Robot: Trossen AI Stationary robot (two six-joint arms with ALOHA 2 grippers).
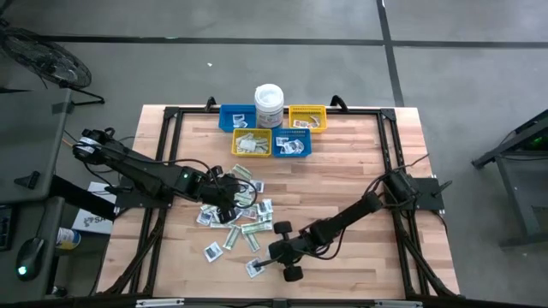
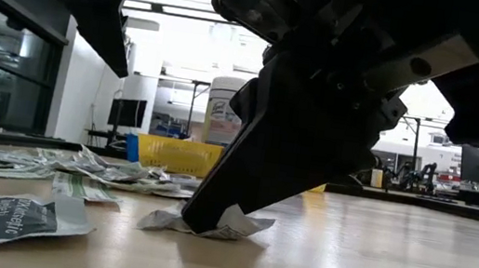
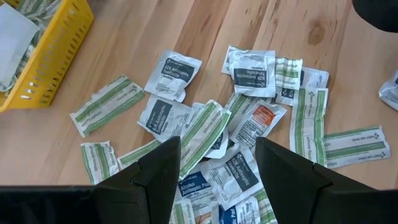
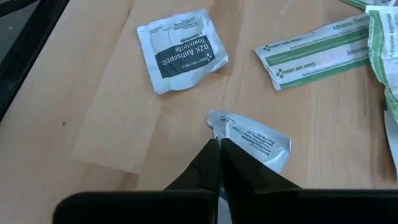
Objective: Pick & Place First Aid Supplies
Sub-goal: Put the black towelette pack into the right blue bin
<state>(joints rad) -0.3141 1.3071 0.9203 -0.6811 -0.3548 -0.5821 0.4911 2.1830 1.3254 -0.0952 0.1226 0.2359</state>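
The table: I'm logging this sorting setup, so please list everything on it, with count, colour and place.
Packets: dozens, white squares and green-and-white strips, scattered in a pile at the table's middle-front, left of centre.
Pinched packet: one, white, apart from the pile at the front edge.
Bins: four, two blue and two yellow, clustered at the back edge, with packets inside.
Tub: one, white with lid, behind the bins.
Table: one, pale wood, black frame.
Left gripper: open, hovering over the pile.
Right gripper: shut on the pinched packet's corner, down at the tabletop.
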